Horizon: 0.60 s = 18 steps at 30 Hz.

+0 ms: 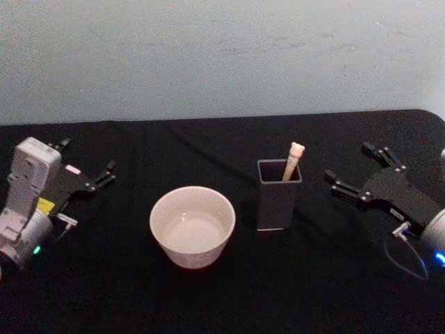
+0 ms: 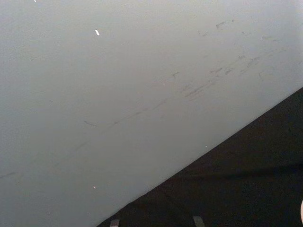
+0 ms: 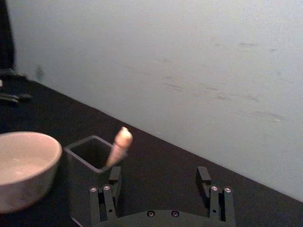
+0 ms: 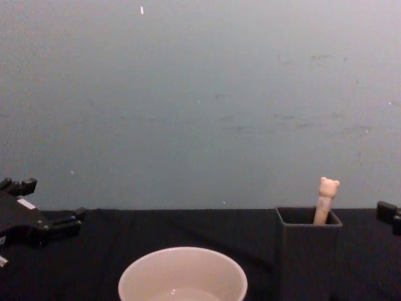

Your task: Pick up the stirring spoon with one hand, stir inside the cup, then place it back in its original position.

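- While the spoon (image 1: 295,158) is standing handle-up inside the holder (image 1: 278,205), leaning toward its far right corner, nothing of the task is looking done: no pick-up, no stirring, no return.
- The right gripper (image 1: 346,161) is hovering just right of the holder, with its fingers (image 3: 203,176) spread wide and gripping nothing. It is sitting closest to the spoon, so I am judging it the likelier arm for the pick-up.
- The left gripper (image 1: 89,156) is resting well left of the holder, beyond the cup (image 1: 195,254). Its fingers (image 1: 104,172) are likewise released and empty.
- The cup is sitting just left of the holder and a little nearer the robot, not touching it.
- All three steps are waiting: lifting the spoon straight up out of the holder, stirring inside the cup, then sliding the spoon back into the holder.
- The spoon's handle is showing as pale beige, smooth and tapered, and is ending in a tiny bear head. The holder's walls are hiding its stem and bowl.
- The holder is looking dark grey, matte, tall and square-sided, with thin straight walls.
- The cup is looking cream-white, round and wide, with a smooth thin rim. A faint ring inside is hinting at liquid, though I cannot tell for sure.
- A black cloth-like cover is lying over the desk (image 1: 104,292), and a scuffed pale wall (image 1: 208,56) is standing behind the holder.
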Motion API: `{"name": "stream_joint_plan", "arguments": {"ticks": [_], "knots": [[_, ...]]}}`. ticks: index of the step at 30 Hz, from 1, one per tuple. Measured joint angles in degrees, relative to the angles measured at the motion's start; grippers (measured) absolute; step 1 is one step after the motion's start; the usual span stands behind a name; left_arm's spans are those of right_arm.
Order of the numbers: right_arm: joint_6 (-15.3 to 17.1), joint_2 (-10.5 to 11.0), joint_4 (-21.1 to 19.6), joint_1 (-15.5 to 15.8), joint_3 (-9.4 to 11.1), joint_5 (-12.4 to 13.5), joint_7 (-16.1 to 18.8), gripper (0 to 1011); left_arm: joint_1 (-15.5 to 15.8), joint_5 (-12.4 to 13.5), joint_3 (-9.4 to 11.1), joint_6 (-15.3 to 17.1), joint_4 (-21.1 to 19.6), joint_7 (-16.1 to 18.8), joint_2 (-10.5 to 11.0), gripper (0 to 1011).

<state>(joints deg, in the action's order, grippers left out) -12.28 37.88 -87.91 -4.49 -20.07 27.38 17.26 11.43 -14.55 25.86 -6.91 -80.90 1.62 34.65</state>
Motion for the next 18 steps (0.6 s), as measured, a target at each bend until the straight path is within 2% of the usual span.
{"name": "stream_joint_plan", "arguments": {"ticks": [7,18], "knots": [[0.71,-2.02,0.42,-1.13,0.2,3.41,4.6,1003,0.0,0.0,0.0,0.0,0.0,0.0,0.0,1001],[3.09,-6.32,4.34,-5.46,-0.99,3.47,7.93,1002,0.0,0.0,0.0,0.0,0.0,0.0,0.0,1001]]}}
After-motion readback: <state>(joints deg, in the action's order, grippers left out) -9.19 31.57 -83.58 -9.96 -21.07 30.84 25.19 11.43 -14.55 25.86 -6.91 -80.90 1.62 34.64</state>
